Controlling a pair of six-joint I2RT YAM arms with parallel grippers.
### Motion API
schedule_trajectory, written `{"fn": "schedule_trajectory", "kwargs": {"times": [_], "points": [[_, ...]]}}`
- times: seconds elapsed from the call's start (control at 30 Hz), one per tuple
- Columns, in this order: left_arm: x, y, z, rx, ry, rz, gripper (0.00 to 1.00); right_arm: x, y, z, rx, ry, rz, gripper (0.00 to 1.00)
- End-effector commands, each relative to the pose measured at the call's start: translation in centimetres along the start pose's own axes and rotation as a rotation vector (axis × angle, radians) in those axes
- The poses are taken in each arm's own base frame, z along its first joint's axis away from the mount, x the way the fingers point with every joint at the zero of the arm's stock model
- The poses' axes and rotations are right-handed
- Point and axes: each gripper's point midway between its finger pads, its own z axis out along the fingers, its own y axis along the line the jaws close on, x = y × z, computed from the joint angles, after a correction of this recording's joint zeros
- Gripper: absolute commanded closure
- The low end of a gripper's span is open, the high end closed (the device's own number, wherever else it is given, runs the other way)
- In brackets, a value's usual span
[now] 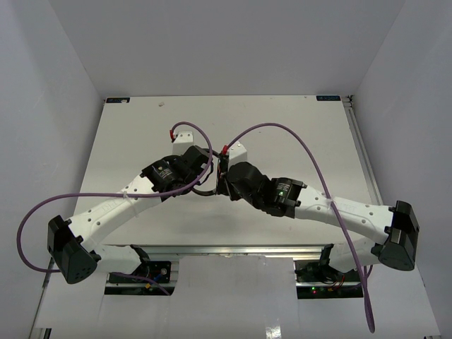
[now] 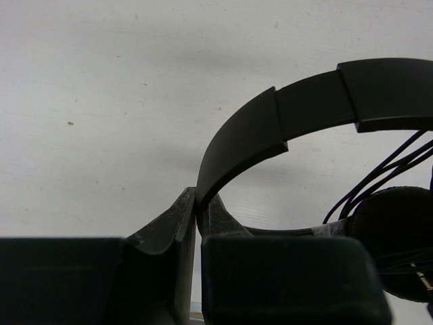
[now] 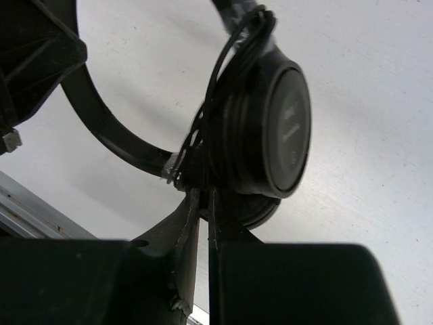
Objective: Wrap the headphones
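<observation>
The black headphones are held between both grippers above the white table (image 1: 134, 141). In the left wrist view my left gripper (image 2: 196, 198) is shut on the lower end of the arched headband (image 2: 298, 108). An earcup (image 2: 396, 237) and thin dark cord strands (image 2: 379, 177) show at the right. In the right wrist view my right gripper (image 3: 203, 193) is shut at the base of the round earcup (image 3: 270, 128), where cord (image 3: 226, 74) is looped around it. The headband (image 3: 101, 122) curves away to the left. In the top view the grippers meet at mid-table (image 1: 217, 173) and hide most of the headphones.
Thick purple robot cables (image 1: 296, 138) arch over both arms. A metal rail (image 1: 360, 155) runs along the table's right edge and an aluminium bar (image 1: 233, 248) along the near edge. White walls enclose the table on three sides.
</observation>
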Motion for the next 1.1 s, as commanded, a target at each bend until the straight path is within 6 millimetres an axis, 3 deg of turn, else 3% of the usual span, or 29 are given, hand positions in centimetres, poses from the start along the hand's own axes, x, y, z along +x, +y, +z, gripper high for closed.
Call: {"fn": "schedule_trajectory", "kwargs": {"times": [0.0, 0.5, 0.7, 1.07], "points": [[-2.3, -1.1, -0.9, 0.047, -0.059, -0.074, 1.00, -1.6, 1.7, 0.2, -0.001, -0.038, 0.001, 0.92], [-3.4, -1.3, -2.1, 0.097, -0.081, -0.111, 1.00, 0.4, 1.3, 2.0, 0.083, -0.012, -0.008, 0.92], [-2.9, -1.4, -1.7, 0.098, -0.072, -0.105, 1.00, -0.1, 0.7, 1.7, 0.110, -0.037, -0.002, 0.75], [-2.1, -2.1, -1.0, 0.113, -0.050, -0.088, 1.00, -0.7, -0.2, -0.6, 0.102, -0.086, 0.002, 0.64]]}}
